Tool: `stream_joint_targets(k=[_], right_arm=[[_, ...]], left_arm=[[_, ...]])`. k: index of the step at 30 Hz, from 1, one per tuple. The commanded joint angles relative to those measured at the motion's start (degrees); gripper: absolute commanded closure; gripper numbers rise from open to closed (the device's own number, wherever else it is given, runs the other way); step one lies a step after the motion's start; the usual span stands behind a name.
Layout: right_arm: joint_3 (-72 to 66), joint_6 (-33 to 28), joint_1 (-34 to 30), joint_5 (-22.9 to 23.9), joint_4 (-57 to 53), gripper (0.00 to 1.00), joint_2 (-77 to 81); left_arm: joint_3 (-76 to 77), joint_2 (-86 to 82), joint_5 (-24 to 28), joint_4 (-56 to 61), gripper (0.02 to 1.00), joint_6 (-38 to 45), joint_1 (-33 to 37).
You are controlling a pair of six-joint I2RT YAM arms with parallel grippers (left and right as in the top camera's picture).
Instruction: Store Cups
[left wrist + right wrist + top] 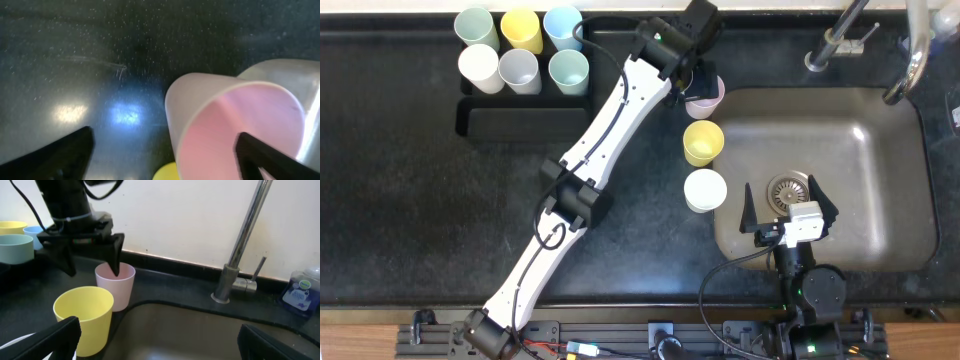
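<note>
A pink cup stands upright on the dark counter at the sink's back left corner. My left gripper is open over its rim, one finger inside the cup and the other outside. Just in front of it stand a yellow cup and a white cup. Several cups sit upright on the black tray at the back left. My right gripper hangs open over the sink, holding nothing.
A tap rises behind the sink, with a blue soap bottle beside it. The drain lies just beyond my right gripper. The tray's front half is bare.
</note>
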Motion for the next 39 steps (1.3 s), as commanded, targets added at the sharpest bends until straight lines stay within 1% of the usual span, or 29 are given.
stream_joint_targets(k=[1, 2, 6, 8, 9, 11, 13, 14, 15, 18, 20, 22, 24, 27, 29, 32, 35, 39], right_arm=[[-0.76, 0.02, 0.22, 0.24, 0.28, 0.005, -0.68], [-0.76, 0.02, 0.24, 0.24, 0.28, 0.005, -0.68], [-0.76, 0.02, 0.24, 0.24, 0.28, 0.005, -0.68], [-0.76, 0.02, 0.22, 0.24, 0.28, 0.001, -0.68], [-0.76, 0.02, 0.24, 0.24, 0.28, 0.003, -0.68], [-0.76, 0.02, 0.24, 0.24, 0.28, 0.005, -0.68], [-0.76, 0.02, 0.24, 0.24, 0.28, 0.003, -0.68], [-0.76, 0.02, 0.24, 0.24, 0.28, 0.007, -0.68], [-0.76, 0.02, 0.22, 0.24, 0.28, 0.003, -0.68], [-0.76, 0.02, 0.24, 0.24, 0.28, 0.005, -0.68], [-0.76, 0.02, 0.22, 0.24, 0.28, 0.007, -0.68], [-0.76, 0.02, 0.22, 0.24, 0.28, 0.003, -0.68], [-0.76, 0.02, 0.22, 0.24, 0.28, 0.005, -0.68], [-0.76, 0.02, 0.22, 0.24, 0.28, 0.005, -0.68], [-0.76, 0.02, 0.22, 0.24, 0.28, 0.005, -0.68], [-0.76, 0.02, 0.22, 0.24, 0.28, 0.003, -0.68], [-0.76, 0.02, 0.22, 0.24, 0.28, 0.005, -0.68], [-0.76, 0.02, 0.22, 0.24, 0.28, 0.003, -0.68]], left_arm=[[1.57, 2.12, -1.05, 0.26, 0.347, -0.48, 0.07], [1.57, 2.12, -1.27, 0.37, 0.439, -0.46, 0.07], [1.57, 2.12, -1.4, 1.88, 0.722, -0.11, 0.07], [1.57, 1.9, -1.4, 2.49, 0.91, -0.11, 0.04], [1.57, 1.62, -1.42, 2.62, 0.967, -0.11, 0.04], [1.57, 0.59, -2.16, 2.67, 0.985, -0.15, 0.07], [1.57, -1.14, -4.57, 2.67, 0.985, -0.39, 0.07], [1.57, -2.47, -6.6, 2.6, 0.985, -0.76, 0.13], [1.57, -3.87, -8.87, 2.38, 0.985, -1.46, 0.2], [1.55, -10.64, -18.99, 0.74, 0.985, -6.19, 0.74], [0.72, -16.98, -26.1, -0.87, 0.985, -10.51, 1.62], [-1.27, -23.45, -31.98, -2.69, 0.985, -14.49, 2.84], [-4.94, -30.05, -36.61, -4.72, 0.985, -19.08, 4.35], [-13.68, -39.87, -40.92, -7.37, 0.985, -26.4, 7.48], [-20.72, -45.79, -41.35, -7.63, 0.985, -29.97, 10.19], [-32.39, -53.46, -39.41, -7.06, 0.985, -35.04, 15.34], [-44.09, -59.1, -34.73, -4.42, 0.985, -36.76, 21.2], [-60.0, -63.89, -25.57, 3.28, 0.985, -36.76, 28.94]])
